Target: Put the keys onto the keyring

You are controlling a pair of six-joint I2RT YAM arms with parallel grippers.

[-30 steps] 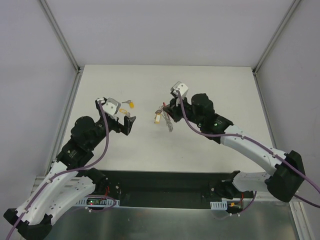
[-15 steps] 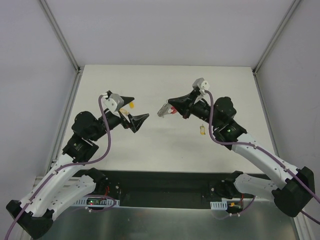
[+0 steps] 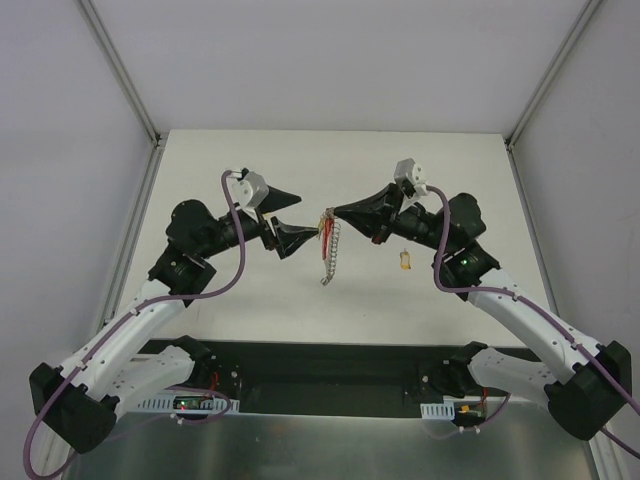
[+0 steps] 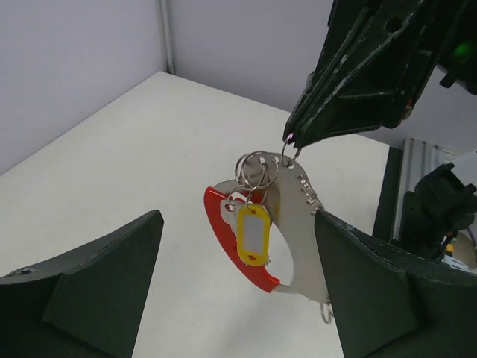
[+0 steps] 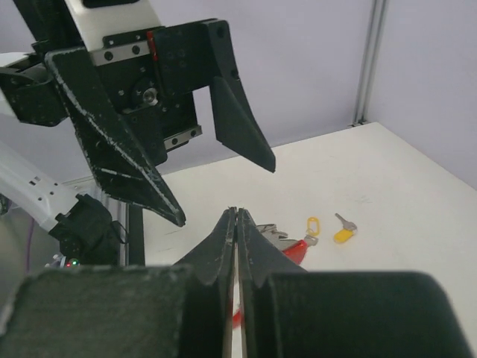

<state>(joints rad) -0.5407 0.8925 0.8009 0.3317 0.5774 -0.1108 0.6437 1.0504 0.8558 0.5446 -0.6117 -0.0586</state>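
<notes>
My right gripper (image 3: 335,212) is shut on the keyring's small metal ring and holds it in the air. The keyring (image 3: 328,250) hangs from it, with its ribbed strap dangling. In the left wrist view the red loop (image 4: 223,239), a yellow-headed tag (image 4: 253,235) and the silver strap (image 4: 294,231) hang below the right fingertips (image 4: 298,134). My left gripper (image 3: 290,222) is open and empty, with the keyring just beyond its wide-spread jaws, not touching. One yellow key (image 3: 404,260) lies on the table under the right arm. Another yellow key (image 5: 343,234) lies on the table beyond the keyring.
The white table (image 3: 450,170) is bordered by metal frame posts at its left and right edges. The left gripper's fingers (image 5: 127,164) fill the upper left of the right wrist view, close to the right gripper (image 5: 236,215). A small yellow ring (image 5: 312,224) shows by the red loop.
The right gripper has raised and turned the keyring so its strap now hangs straight down. The left gripper has moved right and now points at the keyring with open jaws.
</notes>
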